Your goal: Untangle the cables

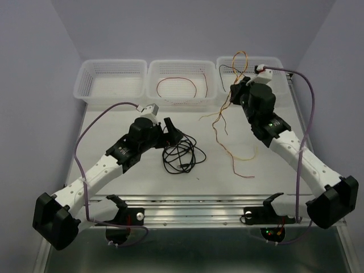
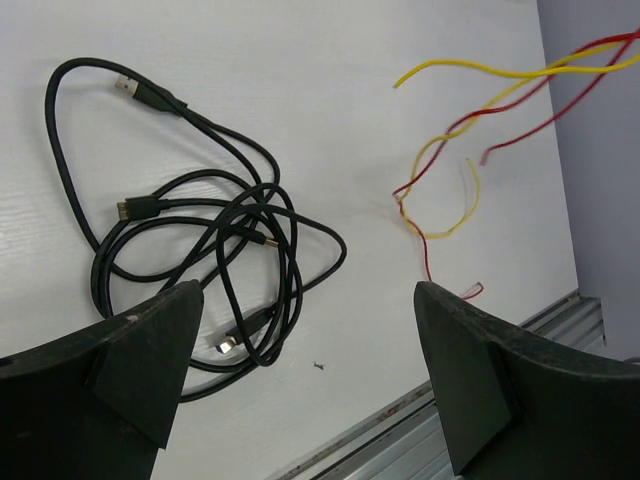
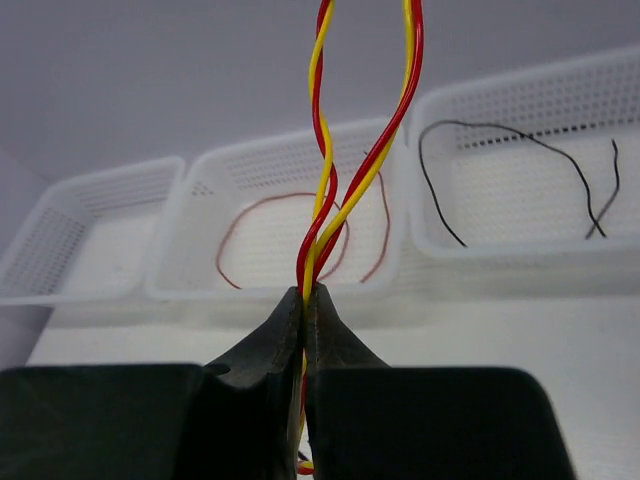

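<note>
Black cable: leave coiled flat at mid-table, below wide-open left gripper. Farther right, with right gripper pinched shut on twisted red and yellow wires, lift quickly and straight, letting trailing ends unwind over bare table. Stay short of baskets lining far edge; use open room toward centre.
</note>
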You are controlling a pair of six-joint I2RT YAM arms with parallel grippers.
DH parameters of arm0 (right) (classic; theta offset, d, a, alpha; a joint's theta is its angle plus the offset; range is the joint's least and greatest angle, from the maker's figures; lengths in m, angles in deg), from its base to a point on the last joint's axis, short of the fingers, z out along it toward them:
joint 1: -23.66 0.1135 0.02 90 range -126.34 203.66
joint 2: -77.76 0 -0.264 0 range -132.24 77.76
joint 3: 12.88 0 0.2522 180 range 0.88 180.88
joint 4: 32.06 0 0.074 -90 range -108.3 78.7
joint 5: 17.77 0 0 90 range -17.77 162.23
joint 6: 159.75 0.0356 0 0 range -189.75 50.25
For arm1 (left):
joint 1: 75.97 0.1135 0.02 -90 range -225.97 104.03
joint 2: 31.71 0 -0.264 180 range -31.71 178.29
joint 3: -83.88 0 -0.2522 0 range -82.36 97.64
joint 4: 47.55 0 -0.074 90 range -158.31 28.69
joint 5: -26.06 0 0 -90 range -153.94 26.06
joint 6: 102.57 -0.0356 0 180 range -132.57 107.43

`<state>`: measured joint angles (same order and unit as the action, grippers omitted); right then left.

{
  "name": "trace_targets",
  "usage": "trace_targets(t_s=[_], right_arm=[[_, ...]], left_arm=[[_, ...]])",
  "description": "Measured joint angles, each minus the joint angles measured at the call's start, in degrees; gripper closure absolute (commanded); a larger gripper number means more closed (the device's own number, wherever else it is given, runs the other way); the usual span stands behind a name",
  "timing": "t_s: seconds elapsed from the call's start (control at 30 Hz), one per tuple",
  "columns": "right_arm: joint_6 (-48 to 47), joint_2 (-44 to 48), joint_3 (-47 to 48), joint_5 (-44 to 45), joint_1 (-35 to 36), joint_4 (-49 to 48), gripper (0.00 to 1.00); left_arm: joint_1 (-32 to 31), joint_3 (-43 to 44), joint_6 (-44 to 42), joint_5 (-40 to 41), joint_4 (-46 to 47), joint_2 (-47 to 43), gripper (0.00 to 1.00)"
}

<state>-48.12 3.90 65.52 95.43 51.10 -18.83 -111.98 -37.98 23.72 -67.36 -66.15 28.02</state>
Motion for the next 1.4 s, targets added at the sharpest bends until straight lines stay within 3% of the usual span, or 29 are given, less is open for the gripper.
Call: trace_targets(t_s=[0.1, 0.3, 0.43, 0.83, 1.2, 1.4], right_arm=[[-2.93, 3.98, 5.77, -9.42, 0.37, -0.70, 0.99], [-1.55, 1.25, 19.67, -30.01, 0.39, -0.02, 0.99], [1.27, 0.17, 21.68, -38.18, 0.42, -0.22, 0.99], [7.69, -5.86, 8.35, -39.65, 3.06, 0.46, 0.99], [10.84, -8.35, 9.42, -39.54, 4.79, 1.55, 0.99], [11.69, -9.92, 11.45, -39.78, 4.79, 3.34, 0.99]], left_arm=[[0.00, 0.00, -0.37, -0.26, 0.44, -0.92, 0.01], [0.02, 0.00, -1.22, -1.07, 0.61, -3.63, 0.01], [0.02, -1.14, -1.33, -2.01, 1.46, -7.43, 0.01], [0.00, -6.16, -2.19, -9.46, 4.15, -19.10, 0.01], [0.00, -6.12, -7.82, -15.08, 10.84, -7.15, 0.01], [0.02, -6.12, -13.29, -18.88, 14.40, -5.46, 0.02]])
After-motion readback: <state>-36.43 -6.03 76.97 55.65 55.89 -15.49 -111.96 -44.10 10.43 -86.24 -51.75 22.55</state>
